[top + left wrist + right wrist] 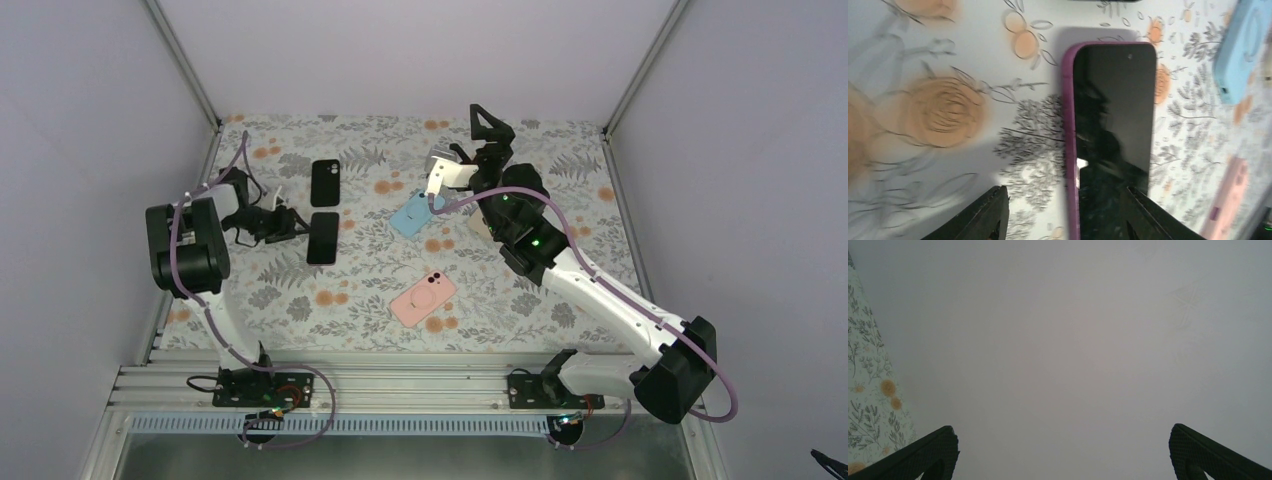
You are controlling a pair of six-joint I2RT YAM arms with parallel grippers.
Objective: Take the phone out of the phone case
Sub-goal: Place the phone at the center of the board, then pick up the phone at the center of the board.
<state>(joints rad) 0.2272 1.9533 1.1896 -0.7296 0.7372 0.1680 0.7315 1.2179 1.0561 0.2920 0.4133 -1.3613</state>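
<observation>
The left jaws stand apart over the left long edge of the purple-edged phone [1113, 125], flat on the counter [923, 50]; the right jaws gape wide toward the wall [1073, 340]

Soft, even light; crisp from above, blurred up close

The overhead view is bright and sharp, with only faint shadows. In the left wrist view the floral cloth [948, 110] smears towards the left edge, and the phone [1113, 125] screen shows murky reflections and one small white glint. The right wrist view is mostly flat, featureless grey wall [1073, 340].
</observation>
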